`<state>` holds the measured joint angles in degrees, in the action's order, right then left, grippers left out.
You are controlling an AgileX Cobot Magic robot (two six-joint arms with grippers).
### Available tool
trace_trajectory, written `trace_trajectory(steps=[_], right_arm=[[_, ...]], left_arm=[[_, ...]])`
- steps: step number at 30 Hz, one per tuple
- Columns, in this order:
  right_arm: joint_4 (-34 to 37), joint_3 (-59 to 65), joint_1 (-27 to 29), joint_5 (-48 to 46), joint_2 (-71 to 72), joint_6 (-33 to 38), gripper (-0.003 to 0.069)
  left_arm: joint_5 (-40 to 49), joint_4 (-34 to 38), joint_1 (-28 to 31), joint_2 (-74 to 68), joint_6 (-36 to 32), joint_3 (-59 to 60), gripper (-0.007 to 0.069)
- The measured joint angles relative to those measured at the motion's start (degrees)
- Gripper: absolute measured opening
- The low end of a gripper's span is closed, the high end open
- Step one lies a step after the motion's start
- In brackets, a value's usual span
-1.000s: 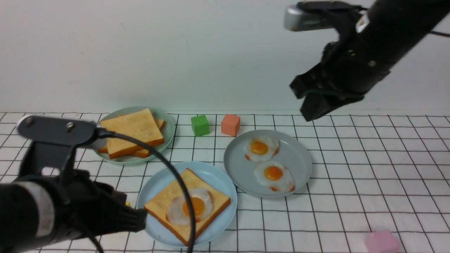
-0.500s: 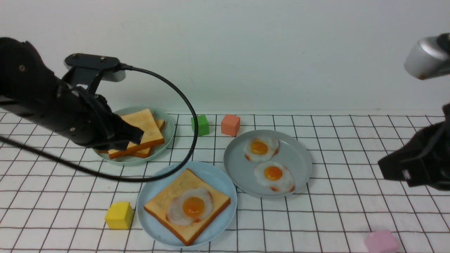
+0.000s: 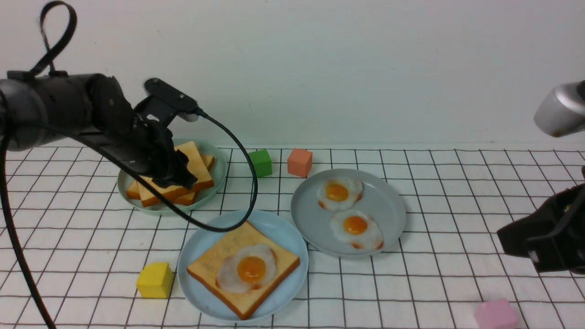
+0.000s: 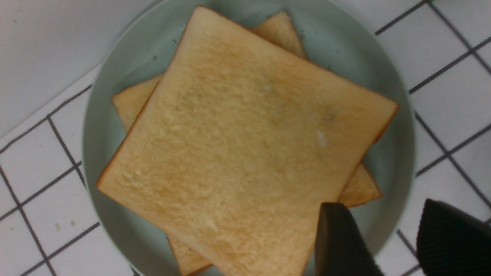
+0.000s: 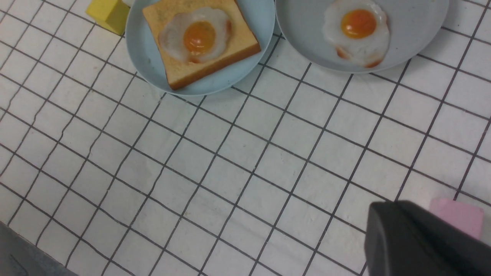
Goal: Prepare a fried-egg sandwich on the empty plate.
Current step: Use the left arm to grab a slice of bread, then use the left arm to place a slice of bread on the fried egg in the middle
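White gridded tablecloth (image 3: 438, 283), black left gripper (image 4: 383, 214) spread, seemingly straddling corner of top golden square toast slice (image 4: 245, 134), right gripper (image 3: 521, 237) shut.

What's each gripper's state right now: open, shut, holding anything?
Left gripper: open, empty, at the edge of the top toast slice.
Right gripper: shut, empty.

Glossy fried egg (image 3: 247, 273); smooth plastic-looking light-blue plate (image 3: 283, 233); matt porous toast slice (image 4: 245, 142).
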<state>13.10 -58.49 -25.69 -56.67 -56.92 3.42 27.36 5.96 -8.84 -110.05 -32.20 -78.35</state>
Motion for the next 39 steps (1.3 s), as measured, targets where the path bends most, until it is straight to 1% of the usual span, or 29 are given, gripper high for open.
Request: trace_trajectory(steps=[2,4,9,12,13,15,17,20,22,23,24,25,27,30,34,36,37,38,39], right_arm=[[0.06,0.0,0.0,0.0,0.0,-0.05,0.0033],[0.66,0.0,0.0,0.0,0.0,-0.07,0.0036],[2.2,0.0,0.0,0.0,0.0,-0.12,0.0042],[2.68,0.0,0.0,-0.06,0.0,-0.12,0.0045],[2.87,0.0,0.0,-0.11,0.0,-0.12,0.0048],[3.01,0.0,0.0,-0.13,0.0,-0.12,0.0049],[3.24,0.0,0.0,-0.24,0.0,-0.12,0.0049],[3.96,0.0,0.0,-0.87,0.0,-0.12,0.0053],[4.07,0.0,0.0,-1.5,0.0,-0.12,0.0055],[4.07,0.0,0.0,-1.65,0.0,-0.12,0.0057],[4.07,0.0,0.0,-1.76,0.0,-0.12,0.0058],[4.07,0.0,0.0,-1.84,0.0,-0.12,0.0059],[4.07,0.0,0.0,-1.89,0.0,-0.12,0.006],[4.07,0.0,0.0,-1.89,0.0,-0.05,0.0064],[4.07,0.0,0.0,-1.89,0.0,0.59,0.0067],[4.07,0.0,0.0,-1.89,0.11,0.97,0.007],[4.07,0.0,0.0,-1.89,0.11,0.97,0.007],[4.07,0.0,0.0,-1.89,0.16,0.97,0.0071],[4.07,0.0,0.0,-1.89,0.22,0.97,0.0071]], left_arm=[[-0.86,-1.63,0.0,-1.48,-0.06,0.0,0.0402],[-1.61,-2.35,0.0,-2.67,-0.11,0.0,0.0421],[-4.11,-3.07,0.0,-4.81,-0.22,0.0,0.043],[-4.83,-3.29,0.0,-5.49,-0.22,0.0,0.0414],[-4.97,-3.42,0.0,-5.68,-0.22,-0.07,0.0382],[-5.11,-3.64,0.0,-5.96,-0.22,-0.29,0.0344],[-5.39,-4.52,0.0,-6.3,-0.22,-0.46,0.028],[-5.79,-6.56,0.0,-6.48,-0.22,-0.46,0.0181],[-5.87,-8.28,-0.11,-6.48,-0.22,-0.46,0.01],[-5.87,-8.87,-0.25,-6.48,-0.22,-0.46,0.0074],[-5.87,-10.0,-0.36,-6.48,-0.23,-0.46,0.0029],[-5.72,-10.72,-0.37,-6.31,-0.23,-0.46,0.0008],[-5.15,-11.13,-0.37,-5.84,-0.18,-0.46,-0.0002],[-2.75,-11.65,-0.37,-2.56,2.44,-0.4,-0.0004],[1.19,-11.65,-1.82,4.16,8.95,-0.4,-0.0004],[6.11,-11.65,-5.05,9.45,15.66,-0.4,-0.0004],[6.62,-11.65,-5.4,9.79,16.23,-0.4,-0.0004],[11.58,-11.59,-9.18,12.32,21.68,-0.34,-0.0004],[12.68,-11.59,-10.11,12.75,22.91,-0.24,-0.0004]])
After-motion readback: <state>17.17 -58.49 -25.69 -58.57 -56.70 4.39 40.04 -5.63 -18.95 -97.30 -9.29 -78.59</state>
